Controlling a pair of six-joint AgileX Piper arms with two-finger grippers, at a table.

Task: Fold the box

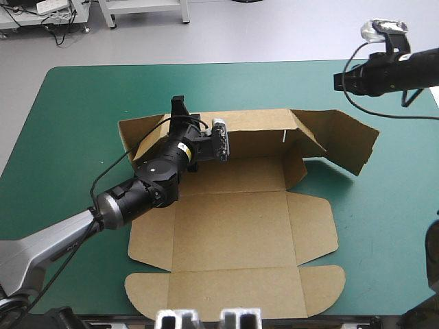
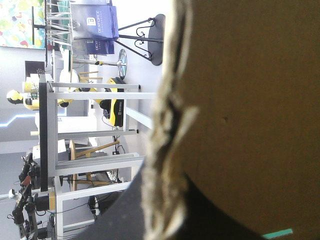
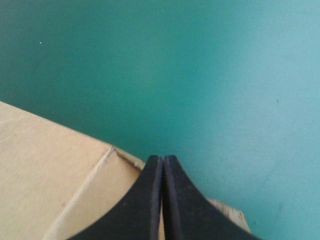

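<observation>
The brown box (image 1: 233,226) lies as a cut sheet in the middle of the table, with its far wall and right side flap (image 1: 343,140) raised. My left gripper (image 1: 180,104) reaches over the sheet to the far wall's left end. In the left wrist view its black fingers (image 2: 120,210) are shut on the board's raw edge (image 2: 167,125), and the board's face (image 2: 250,100) fills the space beyond. My right gripper (image 1: 339,81) hangs raised above the far right of the table, shut on nothing (image 3: 163,159), with a corner of the box (image 3: 50,170) below it.
The teal-green cover (image 1: 75,123) lies bare to the left of the box and to its right (image 1: 391,205). The near flaps (image 1: 233,295) reach close to the table's front edge.
</observation>
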